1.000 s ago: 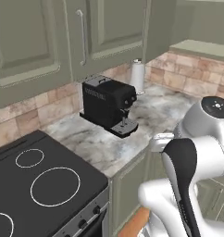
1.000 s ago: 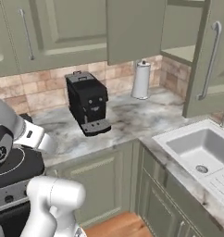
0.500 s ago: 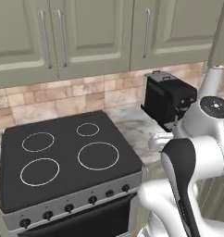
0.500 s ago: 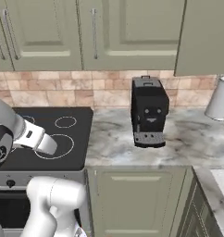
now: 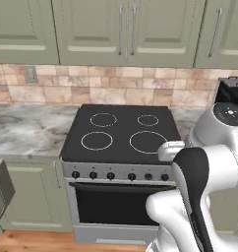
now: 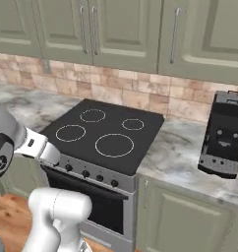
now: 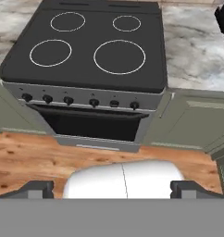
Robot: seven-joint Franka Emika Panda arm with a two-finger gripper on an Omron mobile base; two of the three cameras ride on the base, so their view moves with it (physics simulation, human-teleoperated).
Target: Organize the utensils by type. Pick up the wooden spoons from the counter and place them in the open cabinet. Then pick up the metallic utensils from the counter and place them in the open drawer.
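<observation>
At the far left, the marbled desk (image 5: 22, 132) runs along the tiled wall, and on the stretch of it in sight there are no spoons, wooden or metal; a plain grey switch plate (image 5: 31, 74) sits on the tiles above it. Next to the right is the black stove (image 5: 122, 132) with four ring burners and a row of knobs over the dark oven door (image 7: 93, 125). Right of the stove the desk resumes, and the black coffee machine (image 6: 223, 133) stands there against the wall. Above everything runs a row of grey-green upper cabinets (image 6: 126, 29), every door visible here closed, so the open cabinet the task needs must lie elsewhere, while the front end of the open drawer juts into view at the lower left. The end effector (image 7: 111, 189) hangs high in front of the stove, over the wooden floor (image 7: 35, 157), its two tips spread as wide apart as they go with nothing between them. The relation the coming move turns on cannot be read here: which way the spoons lie from the end effector, and how their handles point, is not shown. My judgement is that the base must first bring the spoons into view before any reach can be lined up.
</observation>
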